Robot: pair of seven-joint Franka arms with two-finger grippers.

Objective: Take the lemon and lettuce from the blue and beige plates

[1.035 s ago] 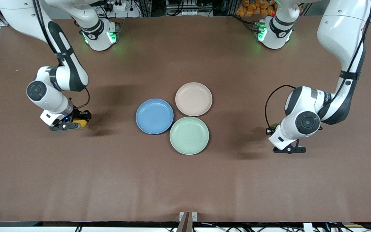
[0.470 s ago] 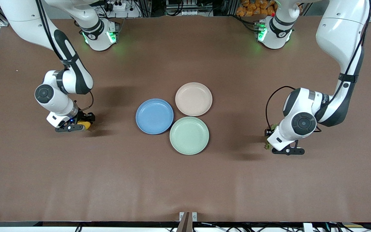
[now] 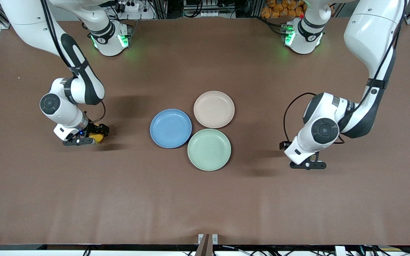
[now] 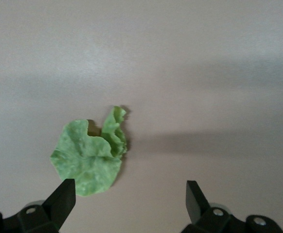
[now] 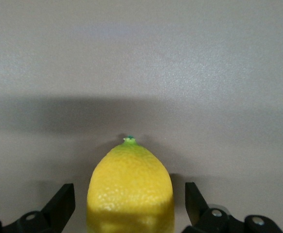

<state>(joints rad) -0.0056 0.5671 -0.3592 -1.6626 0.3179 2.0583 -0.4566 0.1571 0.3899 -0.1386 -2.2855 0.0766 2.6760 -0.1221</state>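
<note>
The yellow lemon lies on the brown table between the spread fingers of my right gripper, with a gap on each side. In the front view the lemon peeks out beside that right gripper, toward the plates. My left gripper is open and raised over the table. The flat green lettuce lies loose below one of the fingertips. In the front view the left gripper hides the lettuce. The blue plate and beige plate are empty.
A pale green plate, also empty, touches the blue and beige plates at the table's middle, nearest the front camera of the three. Both arm bases stand along the table's edge farthest from the camera.
Both grippers have gone from shut to open, letting go of the lemon and the lettuce. Each hand has drifted a little toward the plates, and the left wrist now covers the lettuce in the front view.
</note>
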